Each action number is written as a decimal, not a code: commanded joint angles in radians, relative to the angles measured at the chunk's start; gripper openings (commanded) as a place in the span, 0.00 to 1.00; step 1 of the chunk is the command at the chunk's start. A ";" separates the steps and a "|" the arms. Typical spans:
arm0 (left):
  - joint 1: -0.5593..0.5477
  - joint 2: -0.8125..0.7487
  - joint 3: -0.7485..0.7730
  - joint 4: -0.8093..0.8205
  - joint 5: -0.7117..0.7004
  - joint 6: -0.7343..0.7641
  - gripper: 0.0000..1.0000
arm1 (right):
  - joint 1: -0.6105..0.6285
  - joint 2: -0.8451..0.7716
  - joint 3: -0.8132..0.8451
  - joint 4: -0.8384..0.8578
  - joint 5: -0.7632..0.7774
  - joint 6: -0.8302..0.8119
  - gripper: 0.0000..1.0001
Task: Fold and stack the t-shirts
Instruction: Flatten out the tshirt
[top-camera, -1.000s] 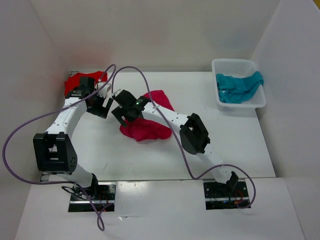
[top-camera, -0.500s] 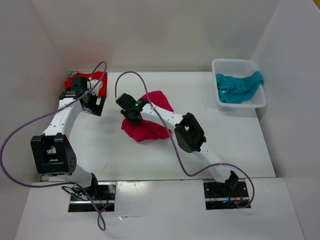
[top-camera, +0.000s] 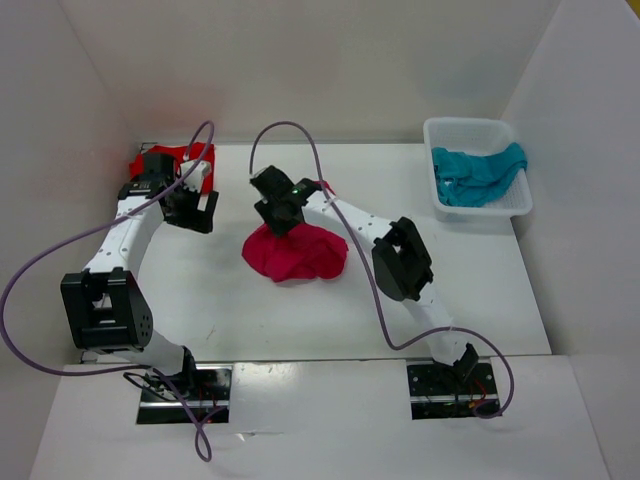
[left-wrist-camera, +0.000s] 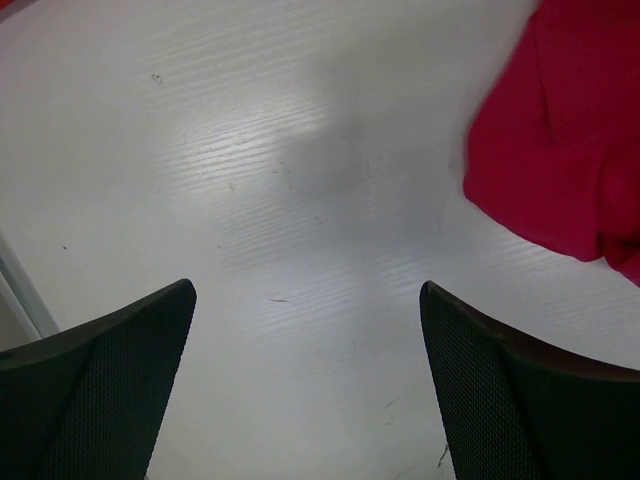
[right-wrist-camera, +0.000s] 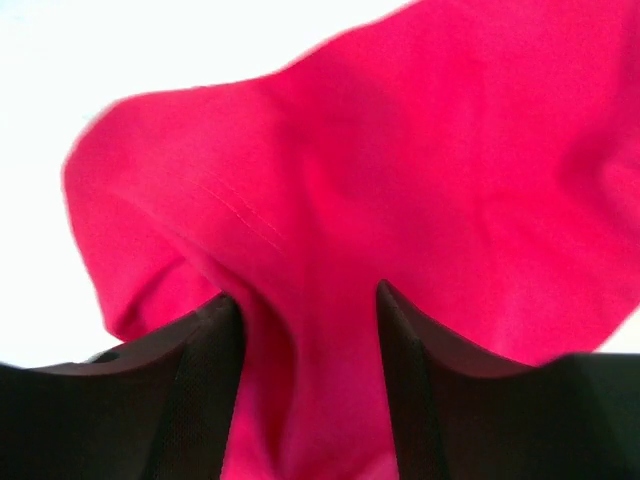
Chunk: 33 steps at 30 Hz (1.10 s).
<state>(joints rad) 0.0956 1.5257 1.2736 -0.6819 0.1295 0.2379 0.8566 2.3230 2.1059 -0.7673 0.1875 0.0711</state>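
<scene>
In the far left corner of the tabletop (top-camera: 470, 290) lies the red shirt (top-camera: 185, 150), partly hidden behind the left arm, so I cannot tell how it is laid. Just in front of it hangs the left pincer (top-camera: 192, 218). Its fingers (left-wrist-camera: 110, 370) stand wide apart with nothing between them but bare surface, and crimson cloth shows off to one side in its own camera.

Toward the middle, the right pincer (top-camera: 279, 222) is closing on the crimson-pink shirt (top-camera: 297, 256). The wrist view shows a fold of fabric lying between the two parted fingers (right-wrist-camera: 190, 370), with the rest hanging below in loose drapes. From above the shirt is a bunched mound, its lower part resting on the tabletop beneath the pincer. No sleeve, collar or hem can be told apart.

On the far right, well apart from both arms, the white basket (top-camera: 465, 122) holds the teal shirt (top-camera: 478, 172), crumpled with one end draped over the rim.

The step in hand looks like opening out the crimson-pink shirt before any fold. One pinch in the middle of a heap will not flatten it. The better course is probably to lift until an edge hangs free. The left pincer could then take a second hold along that same edge, well away from the first. The two should draw apart gently and lay the cloth down flat, clear of the red shirt.
</scene>
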 joint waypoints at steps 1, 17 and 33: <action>0.000 -0.009 0.032 -0.013 0.045 0.020 0.99 | -0.024 -0.059 -0.041 0.036 -0.029 0.012 0.52; -0.084 0.034 0.079 -0.088 0.298 0.070 0.99 | -0.255 -0.247 -0.119 0.120 -0.174 0.169 0.00; -0.677 0.274 0.103 0.028 -0.010 0.110 0.99 | -0.642 -0.791 -0.471 0.115 -0.111 0.232 0.00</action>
<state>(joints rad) -0.5430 1.7679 1.4178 -0.7017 0.2535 0.3183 0.2253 1.5520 1.6611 -0.6731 0.1116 0.2813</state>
